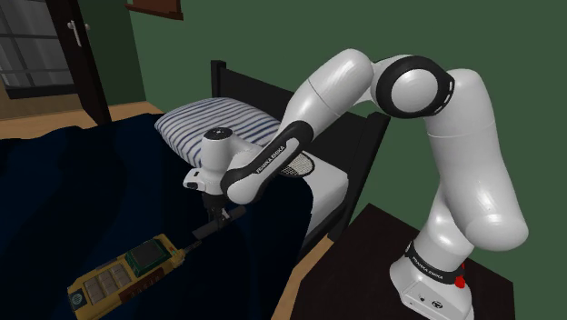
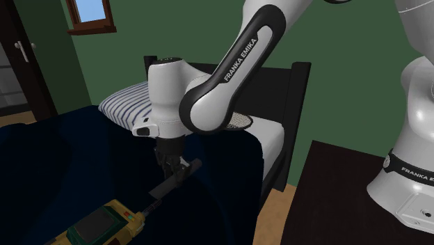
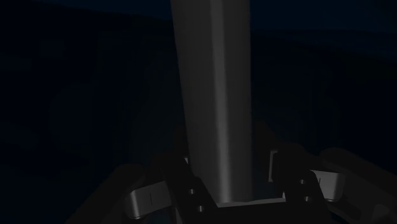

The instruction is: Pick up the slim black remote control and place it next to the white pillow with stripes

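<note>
Green-walled bedroom; dark blue bed cover [image 1: 73, 182] fills shoulder view's left. White arm [image 1: 472, 164] rises from lower right. Striped pillow [image 1: 204, 123] upper centre. Yellow device [image 1: 127, 268] lower left. Gripper [image 2: 171, 166] clamped on slim black remote [image 2: 177, 179], centre frame, below pillow, over cover.

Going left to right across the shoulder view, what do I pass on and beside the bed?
Yellow device → remote → white mattress corner → robot base. The striped pillow is left out because it overlaps the remote's span.
</note>
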Tool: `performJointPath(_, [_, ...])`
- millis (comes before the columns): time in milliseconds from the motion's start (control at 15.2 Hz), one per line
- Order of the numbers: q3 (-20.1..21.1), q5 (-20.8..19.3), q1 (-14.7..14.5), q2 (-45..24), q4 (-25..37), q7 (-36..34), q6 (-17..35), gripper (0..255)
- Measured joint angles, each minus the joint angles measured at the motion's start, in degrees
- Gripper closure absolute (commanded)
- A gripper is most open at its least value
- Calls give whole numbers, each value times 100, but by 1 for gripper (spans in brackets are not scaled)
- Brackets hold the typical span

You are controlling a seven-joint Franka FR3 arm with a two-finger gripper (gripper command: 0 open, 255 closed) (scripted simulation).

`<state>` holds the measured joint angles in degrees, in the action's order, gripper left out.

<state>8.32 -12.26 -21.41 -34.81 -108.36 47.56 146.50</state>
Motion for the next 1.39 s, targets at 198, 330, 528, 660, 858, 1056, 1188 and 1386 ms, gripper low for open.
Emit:
performJointPath(198, [-1, -1, 0, 1, -2, -4, 9, 255])
performJointPath(330, [5, 14, 18, 58, -12, 11, -42, 255])
performJointPath(528, [38, 55, 48, 231, -51, 43, -175, 255])
performJointPath(660, [66, 85, 52, 354, -67, 50, -281, 255])
performJointPath(858, [100, 132, 84, 516, -73, 95, -435, 255])
performJointPath(1056, [131, 182, 116, 656, -37, 147, -609, 255])
performJointPath(1188, [156, 222, 139, 792, -39, 183, -739, 255])
performJointPath(1386, [185, 260, 141, 932, -33, 192, -886, 255])
